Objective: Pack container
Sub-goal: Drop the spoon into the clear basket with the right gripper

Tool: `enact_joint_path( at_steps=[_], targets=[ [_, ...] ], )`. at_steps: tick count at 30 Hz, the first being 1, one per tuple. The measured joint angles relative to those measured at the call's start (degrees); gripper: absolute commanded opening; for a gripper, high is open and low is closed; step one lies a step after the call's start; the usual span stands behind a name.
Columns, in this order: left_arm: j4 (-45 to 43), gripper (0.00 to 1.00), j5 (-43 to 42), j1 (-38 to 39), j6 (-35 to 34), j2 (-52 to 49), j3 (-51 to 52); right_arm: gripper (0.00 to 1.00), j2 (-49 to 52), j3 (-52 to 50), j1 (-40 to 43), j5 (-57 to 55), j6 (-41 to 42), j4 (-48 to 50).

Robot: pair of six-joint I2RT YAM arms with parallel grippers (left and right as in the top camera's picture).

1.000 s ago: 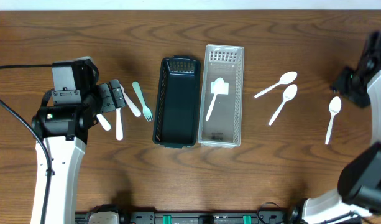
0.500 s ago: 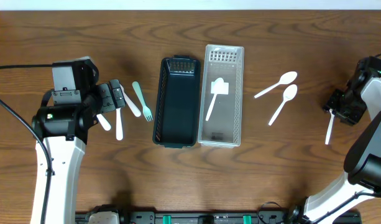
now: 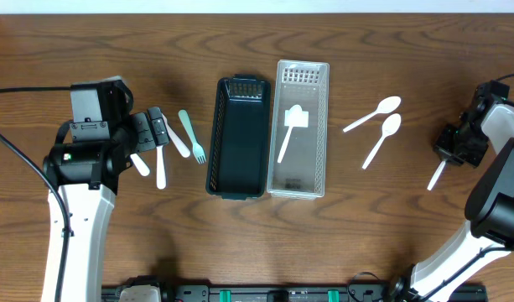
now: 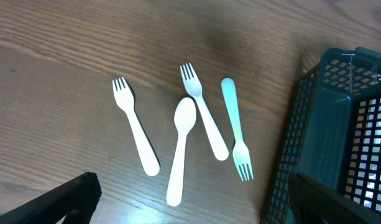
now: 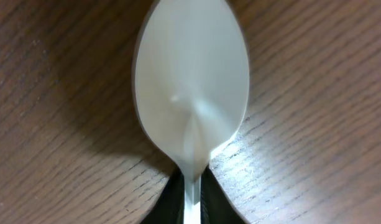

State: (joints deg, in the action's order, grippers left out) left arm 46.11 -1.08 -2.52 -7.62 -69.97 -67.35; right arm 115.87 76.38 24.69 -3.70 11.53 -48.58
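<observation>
Lowered onto the far-right spoon, the right hand now pinches its neck.

Dark brown wood-grain counter across all three views. Lit evenly, with only soft shadows and a faint sheen on the grain. Pale strip along far edge. Black rail with green bits along near edge.
</observation>
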Motion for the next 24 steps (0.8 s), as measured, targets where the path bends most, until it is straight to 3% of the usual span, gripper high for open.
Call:
enact_joint_path(
  at_steps=[5, 12, 19, 24],
  targets=[
    [0.0, 0.98, 0.0, 0.0, 0.0, 0.0, 0.0, 0.02, 0.0, 0.0, 0.0, 2.9, 0.0, -0.7],
    [0.0, 0.98, 0.0, 0.0, 0.0, 0.0, 0.0, 0.02, -6.0, 0.0, -2.0, 16.6, 1.6, -5.4],
    [0.0, 0.98, 0.0, 0.0, 0.0, 0.0, 0.0, 0.01, -25.3, 1.2, -16.8, 22.3, 6.9, 0.2],
    [0.0, 0.98, 0.0, 0.0, 0.0, 0.0, 0.0, 0.02, -29.0, 2.0, -30.9, 18.6, 11.8, 4.4]
  ],
)
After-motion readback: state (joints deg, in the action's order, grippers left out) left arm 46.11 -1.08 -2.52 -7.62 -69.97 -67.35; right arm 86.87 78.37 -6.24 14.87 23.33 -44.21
